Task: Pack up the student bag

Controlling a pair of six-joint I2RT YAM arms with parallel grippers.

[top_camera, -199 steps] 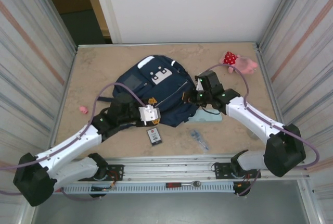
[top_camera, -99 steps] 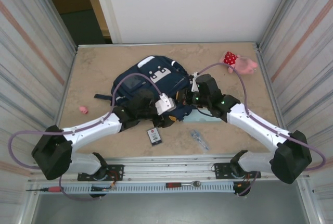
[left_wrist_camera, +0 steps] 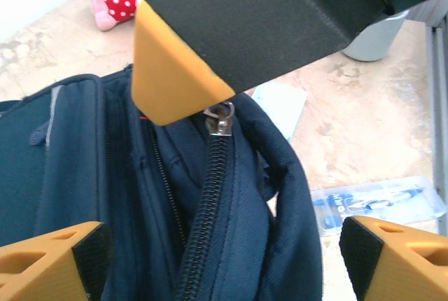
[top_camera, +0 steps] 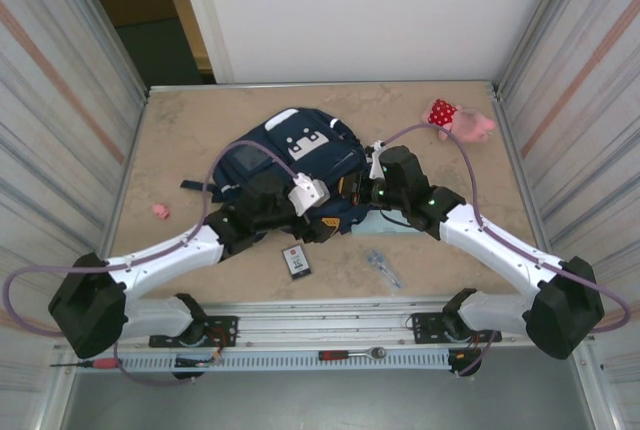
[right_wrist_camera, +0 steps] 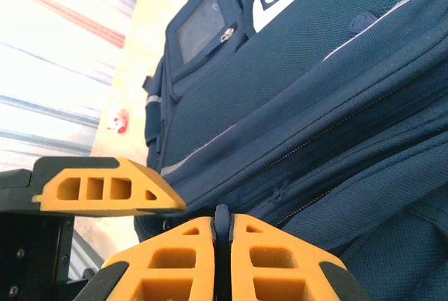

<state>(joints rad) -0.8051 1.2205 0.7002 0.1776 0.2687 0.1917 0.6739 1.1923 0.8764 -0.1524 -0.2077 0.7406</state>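
Observation:
The navy student bag [top_camera: 290,155] lies in the middle of the table with its white patch facing up. My right gripper [top_camera: 357,190] is at the bag's right edge, and in the right wrist view it [right_wrist_camera: 222,222] is shut on the navy pull tab of the bag's zipper. My left gripper [top_camera: 325,222] is at the bag's near edge. In the left wrist view it [left_wrist_camera: 224,245] stands wide open astride the bag's zipper [left_wrist_camera: 210,203]. The zipper slider [left_wrist_camera: 220,117] sits just under the right gripper's orange fingertip [left_wrist_camera: 171,70].
A pink plush toy [top_camera: 458,120] lies at the back right. A clear pen case [top_camera: 382,267], a pale blue sheet [top_camera: 400,226] and a small black card [top_camera: 296,261] lie near the bag's front. A small pink item [top_camera: 160,211] is at the left.
My left gripper has swung a little to the right along the bag's near edge, beside the right gripper. The bag's near edge is bunched up and pulled back.

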